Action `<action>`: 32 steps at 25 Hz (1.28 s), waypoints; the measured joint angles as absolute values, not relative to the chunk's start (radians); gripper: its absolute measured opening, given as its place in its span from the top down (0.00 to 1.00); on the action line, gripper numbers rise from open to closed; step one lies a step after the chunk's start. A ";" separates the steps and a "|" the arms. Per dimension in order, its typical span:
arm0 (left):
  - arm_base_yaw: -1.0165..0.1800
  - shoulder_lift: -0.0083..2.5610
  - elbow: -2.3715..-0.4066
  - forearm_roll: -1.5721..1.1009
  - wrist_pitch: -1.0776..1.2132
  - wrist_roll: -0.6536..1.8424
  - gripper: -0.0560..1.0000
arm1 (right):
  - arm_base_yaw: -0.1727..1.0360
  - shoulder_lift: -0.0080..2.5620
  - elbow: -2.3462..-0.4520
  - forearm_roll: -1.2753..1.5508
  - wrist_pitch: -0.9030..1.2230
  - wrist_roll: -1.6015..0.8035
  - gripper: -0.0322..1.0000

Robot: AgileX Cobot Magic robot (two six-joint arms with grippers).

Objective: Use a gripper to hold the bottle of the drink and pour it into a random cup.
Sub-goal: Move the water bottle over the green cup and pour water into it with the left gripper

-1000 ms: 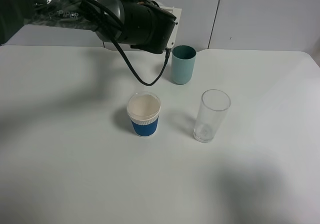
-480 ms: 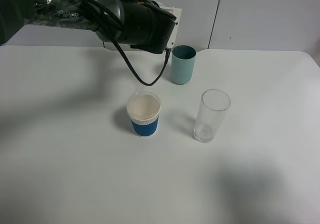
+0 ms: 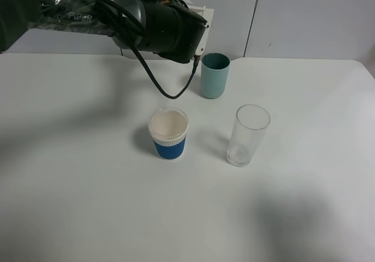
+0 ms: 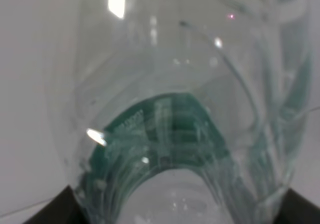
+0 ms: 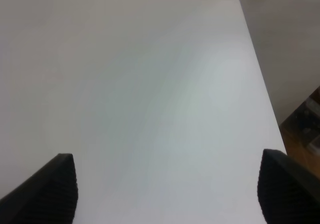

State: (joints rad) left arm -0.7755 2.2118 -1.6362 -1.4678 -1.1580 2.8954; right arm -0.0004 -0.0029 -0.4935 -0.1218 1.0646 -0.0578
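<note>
Containers: 4 noted.

1. Bottle of the drink (image 4: 170,119): clear plastic w/ dark green label band. It fills the left wrist view, pinched between the black fingers of the left pincer (image 4: 177,211). Liquid level: cannot tell. In the high view the bottle is hidden behind the left arm (image 3: 161,27), which hangs at the far edge of the counter (image 3: 88,186), just left of the cup.
2. Cup (image 3: 215,75): teal-green, upright, far centre. Interior in shadow, contents not discernible.
3. White cup w/ blue sleeve (image 3: 169,134): upright, nearer than the teal cup and a little left. Inside pale; cannot tell if that is liquid.
4. Clear glass (image 3: 248,135): upright, right of the white cup and apart from it. Appears empty.

Right pincer (image 5: 170,189): fingers spread wide, nothing between them, over bare counter. Not seen in the high view.

Surface: counter white, matte, w/ soft shadows at left and near right.

Room: white wall panels (image 3: 304,16) w/ vertical seams behind the counter. The right wrist view shows the counter's edge and darker floor (image 5: 305,119) beyond it.
</note>
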 joint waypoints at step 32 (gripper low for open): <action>-0.775 2.212 -1.636 -1.403 -1.149 2.896 0.47 | 0.000 -0.003 -0.494 -0.122 1.065 -0.058 0.25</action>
